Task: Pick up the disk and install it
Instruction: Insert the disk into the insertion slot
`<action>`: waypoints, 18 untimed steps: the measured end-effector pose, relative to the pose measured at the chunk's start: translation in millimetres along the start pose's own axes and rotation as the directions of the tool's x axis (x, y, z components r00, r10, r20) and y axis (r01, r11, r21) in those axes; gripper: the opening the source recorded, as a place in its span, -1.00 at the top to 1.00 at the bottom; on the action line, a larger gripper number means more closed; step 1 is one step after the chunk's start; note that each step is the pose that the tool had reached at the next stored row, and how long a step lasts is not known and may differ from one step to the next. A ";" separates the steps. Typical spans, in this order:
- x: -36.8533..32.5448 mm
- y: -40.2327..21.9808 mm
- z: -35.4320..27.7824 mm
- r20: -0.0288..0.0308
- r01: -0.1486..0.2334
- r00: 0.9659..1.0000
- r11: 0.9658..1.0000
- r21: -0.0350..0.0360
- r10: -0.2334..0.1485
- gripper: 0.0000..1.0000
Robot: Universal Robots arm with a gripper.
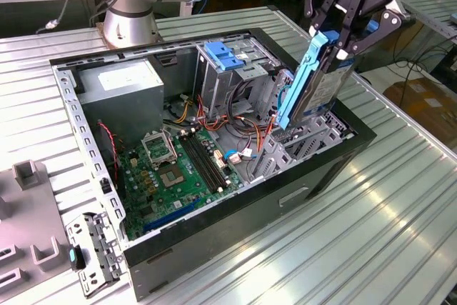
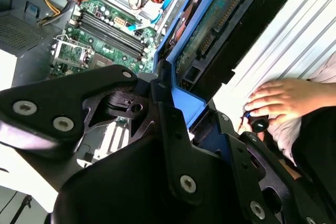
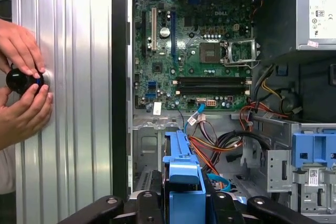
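Hands [image 3: 23, 114] of a person hold a small black round object [image 3: 20, 80] on the ribbed table [image 3: 79, 103] beside the open computer case [image 3: 119, 77] in both wrist views. The exterior view gives the whole case with the motherboard [image 1: 178, 169] and the grey power supply [image 1: 118, 80]. The disk [image 1: 330, 87] is silver with blue side rails; the second wrist view shows its green circuit board. The gripper [image 1: 341, 37] is closed on the disk's upper end. The disk hangs tilted below the fingers, its lower end at the drive bay at the exterior view's right end of the case.
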State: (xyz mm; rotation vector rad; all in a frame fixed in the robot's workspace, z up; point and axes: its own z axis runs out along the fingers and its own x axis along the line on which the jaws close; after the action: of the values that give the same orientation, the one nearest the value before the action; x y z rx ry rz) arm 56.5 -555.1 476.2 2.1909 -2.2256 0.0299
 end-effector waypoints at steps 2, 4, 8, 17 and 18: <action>0.1 0.0 4.1 0.000 -0.009 1.000 1.000 0.000 0.009 0.26; -0.1 -0.9 10.1 0.000 -0.016 1.000 1.000 0.000 0.016 0.26; -0.2 -2.4 13.7 0.000 -0.025 1.000 1.000 -0.001 0.025 0.26; -0.3 -2.5 23.9 0.000 -0.026 1.000 1.000 -0.001 0.026 0.26; -0.3 -2.5 24.5 0.000 -0.026 1.000 1.000 -0.001 0.026 0.26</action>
State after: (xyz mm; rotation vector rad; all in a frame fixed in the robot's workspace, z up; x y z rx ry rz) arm 59.0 -555.5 451.8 2.1612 -2.2543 0.0293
